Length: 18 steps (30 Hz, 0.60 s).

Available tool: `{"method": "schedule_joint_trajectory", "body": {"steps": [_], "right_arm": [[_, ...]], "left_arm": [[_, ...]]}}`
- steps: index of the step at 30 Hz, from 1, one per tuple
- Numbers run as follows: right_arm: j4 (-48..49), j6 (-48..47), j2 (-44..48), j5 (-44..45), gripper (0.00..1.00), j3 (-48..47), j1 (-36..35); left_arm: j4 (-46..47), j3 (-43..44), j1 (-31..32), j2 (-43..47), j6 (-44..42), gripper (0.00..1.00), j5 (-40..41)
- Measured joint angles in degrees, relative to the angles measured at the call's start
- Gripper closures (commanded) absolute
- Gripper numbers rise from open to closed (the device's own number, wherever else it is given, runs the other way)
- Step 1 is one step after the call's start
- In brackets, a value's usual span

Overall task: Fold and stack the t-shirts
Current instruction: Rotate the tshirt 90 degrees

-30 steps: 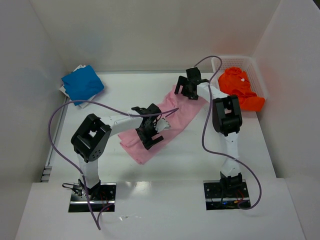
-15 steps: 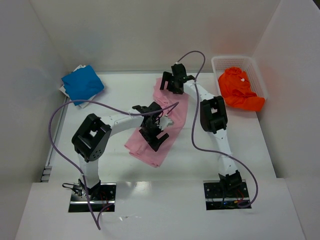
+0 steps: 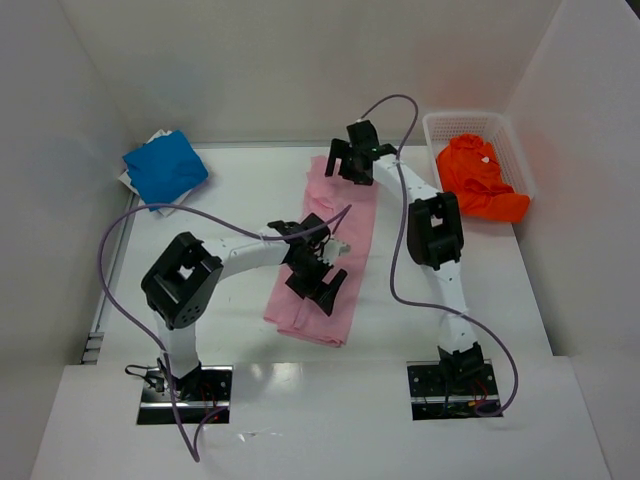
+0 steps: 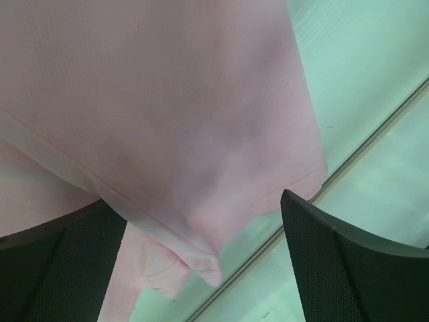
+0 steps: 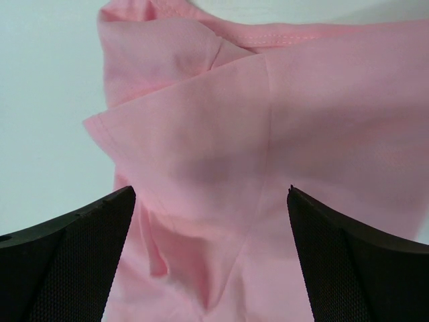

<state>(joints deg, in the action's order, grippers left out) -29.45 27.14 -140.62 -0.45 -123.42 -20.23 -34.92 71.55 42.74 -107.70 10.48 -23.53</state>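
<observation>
Left gripper hovers over the near half of the pink t-shirt, jaws spread wide, nothing held. Right gripper sits above the shirt's far end, equally wide and empty. Blue t-shirt lies far left; orange t-shirt is in the basket far right.

Risk, as I judge it: closing here pinches only the top layer, and the fold slides apart.

My wrist views show layered hems and a creased sleeve; overhead shows only a plain strip.
</observation>
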Motion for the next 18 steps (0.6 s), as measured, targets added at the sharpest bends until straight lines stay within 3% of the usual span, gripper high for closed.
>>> {"method": "schedule_joint_trajectory", "body": {"steps": [6,12,18], "right_arm": [[1.92,-0.90,15.17,0.35,0.01,12.00,1.03],[7.91,-1.07,31.26,0.20,0.01,28.74,1.88],[10.40,-0.35,35.01,-0.87,0.01,40.59,1.88]], "left_arm": [[0.57,-5.14,-0.11,5.27,6.80,0.00,2.64],[2.67,-8.90,-0.11,17.73,15.02,0.00,11.41],[7.37,-8.87,-0.02,16.04,16.85,0.00,13.20]]}}
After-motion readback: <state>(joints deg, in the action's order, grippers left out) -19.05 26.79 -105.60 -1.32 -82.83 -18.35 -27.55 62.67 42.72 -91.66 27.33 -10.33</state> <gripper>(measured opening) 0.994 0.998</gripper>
